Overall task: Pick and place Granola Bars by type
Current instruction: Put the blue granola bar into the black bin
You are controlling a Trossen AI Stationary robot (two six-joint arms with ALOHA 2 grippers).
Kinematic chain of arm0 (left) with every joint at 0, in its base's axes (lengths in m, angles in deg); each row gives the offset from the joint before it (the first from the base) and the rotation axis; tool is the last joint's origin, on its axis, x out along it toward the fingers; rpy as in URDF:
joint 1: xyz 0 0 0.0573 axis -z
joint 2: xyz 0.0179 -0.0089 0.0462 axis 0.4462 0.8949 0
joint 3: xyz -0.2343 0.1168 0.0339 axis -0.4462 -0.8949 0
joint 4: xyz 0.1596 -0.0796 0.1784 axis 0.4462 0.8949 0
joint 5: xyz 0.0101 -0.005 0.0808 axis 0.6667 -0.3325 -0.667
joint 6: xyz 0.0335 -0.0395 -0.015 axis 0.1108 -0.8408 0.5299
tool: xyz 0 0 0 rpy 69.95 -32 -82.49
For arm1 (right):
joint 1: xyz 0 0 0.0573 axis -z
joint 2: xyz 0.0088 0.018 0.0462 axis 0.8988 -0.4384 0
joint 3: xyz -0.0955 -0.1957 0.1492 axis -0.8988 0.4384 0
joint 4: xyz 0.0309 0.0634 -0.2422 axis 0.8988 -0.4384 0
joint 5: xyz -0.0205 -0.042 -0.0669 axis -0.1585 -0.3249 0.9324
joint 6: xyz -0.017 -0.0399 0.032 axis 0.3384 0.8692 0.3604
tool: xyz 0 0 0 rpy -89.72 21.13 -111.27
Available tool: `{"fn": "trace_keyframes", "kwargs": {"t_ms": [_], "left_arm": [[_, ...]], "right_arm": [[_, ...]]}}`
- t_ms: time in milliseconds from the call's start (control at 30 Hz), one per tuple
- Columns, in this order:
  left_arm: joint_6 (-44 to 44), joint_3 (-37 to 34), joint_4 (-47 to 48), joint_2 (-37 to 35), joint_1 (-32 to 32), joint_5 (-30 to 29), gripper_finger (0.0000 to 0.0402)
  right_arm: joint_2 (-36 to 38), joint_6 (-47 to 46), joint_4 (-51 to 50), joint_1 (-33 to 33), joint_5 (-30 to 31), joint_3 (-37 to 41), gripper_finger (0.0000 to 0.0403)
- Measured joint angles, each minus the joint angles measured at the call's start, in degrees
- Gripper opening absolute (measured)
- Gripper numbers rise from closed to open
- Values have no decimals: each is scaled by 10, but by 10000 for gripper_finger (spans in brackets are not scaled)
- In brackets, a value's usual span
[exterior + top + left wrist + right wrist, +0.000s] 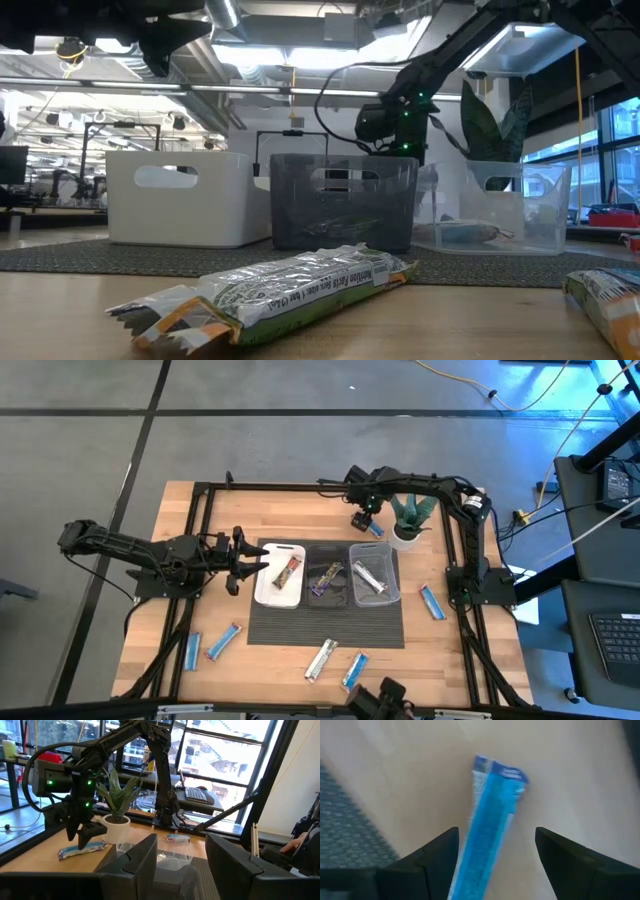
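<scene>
A blue bar (pixel 492 820) lies flat on the wood at the table's far side, next to the plant pot; it also shows in the high view (pixel 376 529) and in the left wrist view (pixel 82 850). My right gripper (pixel 492 865) hangs over it, open and pointing down, with one finger on each side of the bar and just above it (pixel 362 520). My left gripper (pixel 245 560) is open and empty at the left edge of the white tray (pixel 262 588). The white tray holds a multicolour bar (pixel 290 570), the black tray (pixel 310 598) a dark bar (pixel 328 575), and the clear tray (pixel 392 595) a silver bar (pixel 368 575).
A potted plant (pixel 408 520) stands right beside the blue bar. The trays sit on a dark mat (pixel 325 625). Loose bars lie on the wood: blue ones (pixel 193 650) (pixel 224 643) near left, a silver one (pixel 321 660) and a blue one (pixel 354 670) near the front, and a blue one (pixel 432 601) at the right.
</scene>
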Motion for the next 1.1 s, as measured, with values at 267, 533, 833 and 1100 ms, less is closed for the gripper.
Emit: {"fn": "trace_keyframes", "kwargs": {"t_ms": [267,533,833,1100], "left_arm": [[0,0,2,0,0,0,158],[0,0,3,0,0,0,161],[0,0,4,0,0,0,160],[0,0,4,0,0,0,159]], "right_arm": [[0,12,-2,0,-2,0,264],[0,15,-1,0,-2,3,264],[-33,24,0,0,-4,16,264],[-37,26,5,0,-5,17,220]]}}
